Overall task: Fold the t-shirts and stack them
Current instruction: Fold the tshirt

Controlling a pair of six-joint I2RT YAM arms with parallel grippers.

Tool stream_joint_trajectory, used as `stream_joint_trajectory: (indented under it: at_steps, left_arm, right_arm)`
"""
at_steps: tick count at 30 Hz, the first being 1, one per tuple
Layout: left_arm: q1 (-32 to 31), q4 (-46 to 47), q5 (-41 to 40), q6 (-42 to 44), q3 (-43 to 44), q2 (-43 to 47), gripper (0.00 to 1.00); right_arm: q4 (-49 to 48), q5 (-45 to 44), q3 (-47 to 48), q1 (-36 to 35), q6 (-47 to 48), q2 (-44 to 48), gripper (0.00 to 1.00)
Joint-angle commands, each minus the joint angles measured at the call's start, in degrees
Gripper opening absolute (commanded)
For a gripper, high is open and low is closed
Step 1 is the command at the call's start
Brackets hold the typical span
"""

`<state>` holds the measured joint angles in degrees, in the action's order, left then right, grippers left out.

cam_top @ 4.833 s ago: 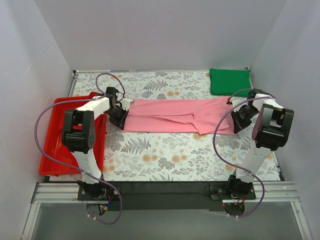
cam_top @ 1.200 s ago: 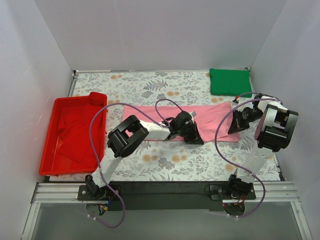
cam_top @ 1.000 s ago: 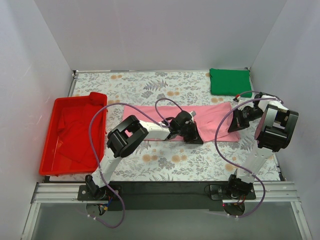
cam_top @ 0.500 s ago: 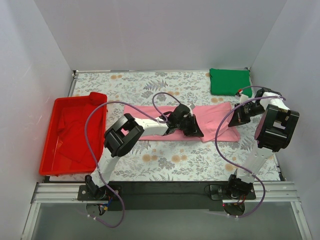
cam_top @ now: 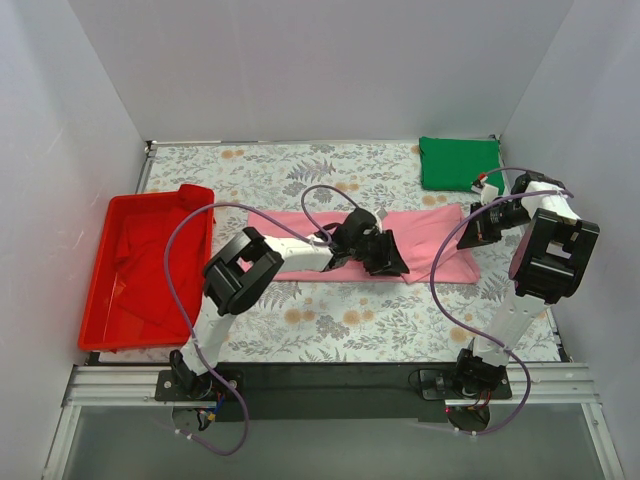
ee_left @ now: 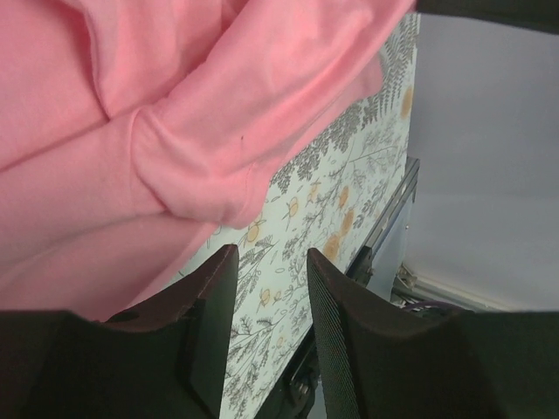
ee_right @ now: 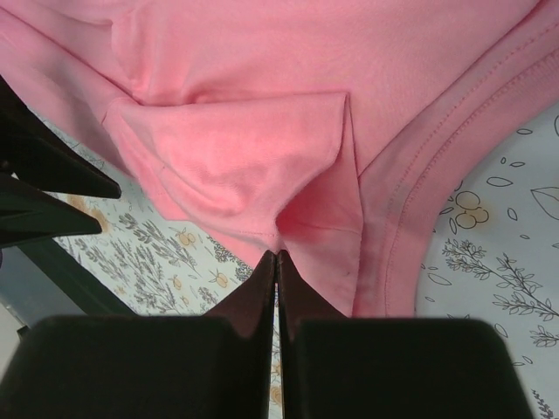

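The light pink t-shirt (cam_top: 425, 240) lies as a long strip across the middle of the flowered table. My left gripper (cam_top: 388, 262) sits at the strip's middle near edge; in the left wrist view the gripper (ee_left: 271, 257) is open, with only tablecloth between its fingers and pink fabric (ee_left: 131, 131) beside them. My right gripper (cam_top: 468, 237) is at the shirt's right end; in the right wrist view the gripper (ee_right: 277, 255) is shut on a fold of the pink fabric (ee_right: 262, 87). The dark green t-shirt (cam_top: 458, 163) lies folded at the back right corner.
A red plastic tray (cam_top: 150, 198) stands at the left edge of the table. White walls close in the back and both sides. The left gripper's black fingers (ee_right: 44, 192) show at the left of the right wrist view.
The left arm has moved from the shirt's left end to its middle. Over the last second both grippers have risen a little.
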<state>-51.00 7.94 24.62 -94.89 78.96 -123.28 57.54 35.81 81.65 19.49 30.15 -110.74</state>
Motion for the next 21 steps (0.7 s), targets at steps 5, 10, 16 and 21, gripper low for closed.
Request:
stream_joint_trajectory:
  at_steps: [5, 10, 16, 21]
  left_arm:
    - [-2.3, -1.4, -2.2, -1.9, -0.2, 1.7, 0.38]
    - [-3.3, -1.4, -3.1, -3.1, 1.6, -0.6, 0.37]
    - [-3.3, -2.3, -4.1, -4.5, 2.5, -3.5, 0.36]
    - [-3.3, -2.9, -4.7, -4.9, 4.1, -5.6, 0.36]
  right_arm:
    - [1.6, 1.2, 1.6, 0.2, 0.1, -0.2, 0.01]
    - [1.6, 1.6, 0.4, 0.2, 0.3, -0.2, 0.01]
    - [1.6, 1.2, 0.4, 0.1, 0.9, -0.1, 0.01]
    - [1.6, 0.7, -0.3, 0.2, 1.5, 0.4, 0.01]
